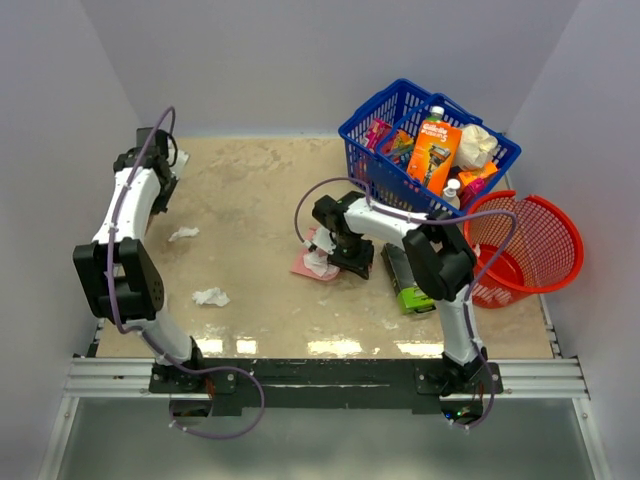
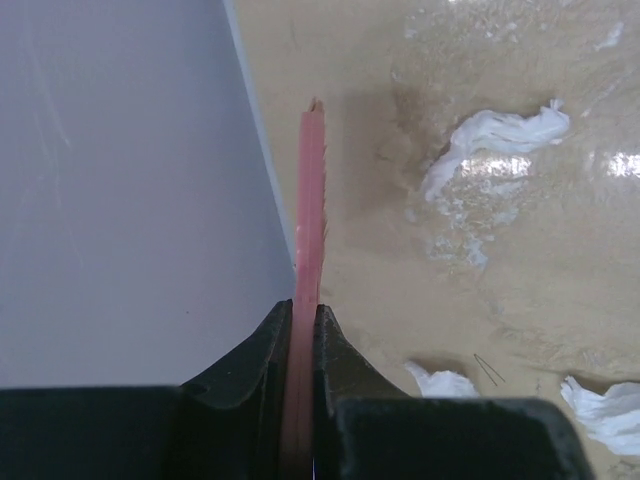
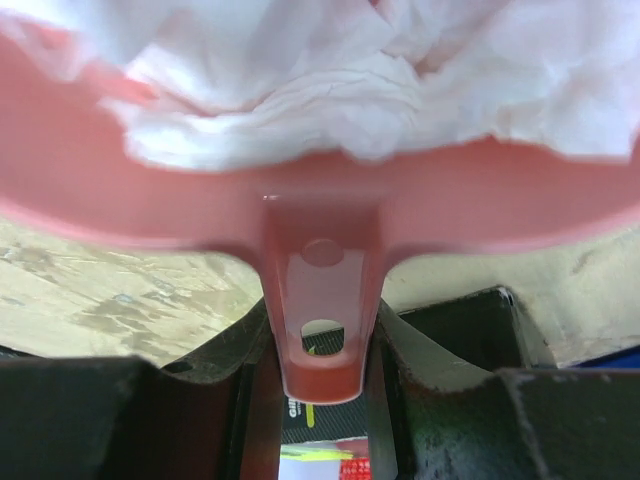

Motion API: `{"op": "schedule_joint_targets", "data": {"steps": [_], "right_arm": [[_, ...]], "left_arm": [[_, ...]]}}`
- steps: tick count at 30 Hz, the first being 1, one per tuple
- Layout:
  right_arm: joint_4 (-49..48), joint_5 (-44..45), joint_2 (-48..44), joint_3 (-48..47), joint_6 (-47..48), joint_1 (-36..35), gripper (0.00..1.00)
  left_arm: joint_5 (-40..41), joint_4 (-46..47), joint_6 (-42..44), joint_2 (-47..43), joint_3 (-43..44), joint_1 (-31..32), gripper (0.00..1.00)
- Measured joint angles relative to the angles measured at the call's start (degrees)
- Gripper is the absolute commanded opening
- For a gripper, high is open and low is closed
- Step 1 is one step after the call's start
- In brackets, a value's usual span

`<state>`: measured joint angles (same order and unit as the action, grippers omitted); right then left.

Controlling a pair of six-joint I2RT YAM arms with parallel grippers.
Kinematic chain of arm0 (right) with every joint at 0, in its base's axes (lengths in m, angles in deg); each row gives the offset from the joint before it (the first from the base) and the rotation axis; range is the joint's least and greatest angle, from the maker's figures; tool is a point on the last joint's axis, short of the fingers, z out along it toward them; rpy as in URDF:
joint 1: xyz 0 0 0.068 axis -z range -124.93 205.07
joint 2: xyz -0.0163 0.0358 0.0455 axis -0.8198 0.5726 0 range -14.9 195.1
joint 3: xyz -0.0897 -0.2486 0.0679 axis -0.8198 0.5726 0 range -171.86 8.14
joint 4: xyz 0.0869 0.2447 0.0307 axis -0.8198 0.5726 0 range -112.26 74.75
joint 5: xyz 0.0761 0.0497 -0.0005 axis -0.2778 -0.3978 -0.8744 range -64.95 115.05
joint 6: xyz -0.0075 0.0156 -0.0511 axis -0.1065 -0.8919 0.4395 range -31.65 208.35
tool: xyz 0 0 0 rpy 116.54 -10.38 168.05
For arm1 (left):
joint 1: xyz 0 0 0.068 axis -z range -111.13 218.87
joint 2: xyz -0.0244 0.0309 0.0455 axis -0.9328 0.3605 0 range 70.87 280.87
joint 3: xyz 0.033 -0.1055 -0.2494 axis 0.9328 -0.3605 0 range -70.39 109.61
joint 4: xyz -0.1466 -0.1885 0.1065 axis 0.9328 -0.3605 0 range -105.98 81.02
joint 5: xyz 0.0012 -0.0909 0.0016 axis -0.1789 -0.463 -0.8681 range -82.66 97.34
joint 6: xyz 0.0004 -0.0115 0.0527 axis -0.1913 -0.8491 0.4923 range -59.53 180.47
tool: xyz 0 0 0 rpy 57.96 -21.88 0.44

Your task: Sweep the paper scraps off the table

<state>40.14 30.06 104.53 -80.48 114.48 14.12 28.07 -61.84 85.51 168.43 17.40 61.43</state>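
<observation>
**Table** [image 1: 260, 190]: beige, with a mottled stone look. Everything below sits on it or at its edges.

**Left gripper** [image 1: 158, 152]: we find it at the far left corner of the table, close to the wall [image 2: 120, 180]. From its wrist view [image 2: 305, 322] we record the jaws closed on a pink strip [image 2: 311, 190]. The strip is thin, seen edge-on, has a ragged tip and points away from the fingers along the table's edge.

**Right gripper** [image 1: 337, 243]: it is over mid-table. In its wrist view [image 3: 322, 322] we see the jaws clamped on the handle of a pink dustpan [image 3: 100, 180]. The handle, which has a hole through it, sits between the two fingers. We cannot tell whether the pan touches the table.

**Scraps**, white and crumpled:
- From above we count two loose on the left half of the table, one [image 1: 183, 233] farther back and one [image 1: 210, 296] nearer the front. Both lie well apart from the dustpan.
- The left wrist view shows three loose scraps near the strip.
- A heap lies in the dustpan.

**Blue basket** [image 1: 362, 140]: at the far right corner, filled with packaged goods.

**Red basket** [image 1: 540, 250]: at the right edge, just in front of the blue basket.

**Green box** [image 1: 410, 290]: lying on the table beside the right gripper, partly under that arm.
</observation>
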Motion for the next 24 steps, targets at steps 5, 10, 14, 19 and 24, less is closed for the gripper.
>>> {"op": "schedule_joint_targets", "data": {"steps": [5, 10, 14, 19, 24], "right_arm": [[2.2, 0.3, 2.2, -2.4, 1.6, -1.9, 0.00], [3.5, -0.3, 3.4, -4.1, 2.1, -3.6, 0.00], [4.0, -1.3, 4.3, -5.5, 1.9, -4.7, 0.00], [3.9, -1.7, 4.8, -6.5, 1.7, -5.5, 0.00], [3.8, -1.7, 4.7, -6.1, 1.7, -5.7, 0.00]], "left_arm": [[-4.5, -0.7, -1.9, 1.4, -1.6, 1.1, 0.00], [-16.5, -1.7, -4.0, 1.9, -2.2, 2.7, 0.00], [-35.8, -2.6, -6.2, 1.9, -2.1, 3.6, 0.00], [-59.3, -3.9, -9.6, 2.0, -4.8, 5.3, 0.00], [-61.2, -7.4, -9.4, 2.3, -3.1, 3.4, 0.00]]}}
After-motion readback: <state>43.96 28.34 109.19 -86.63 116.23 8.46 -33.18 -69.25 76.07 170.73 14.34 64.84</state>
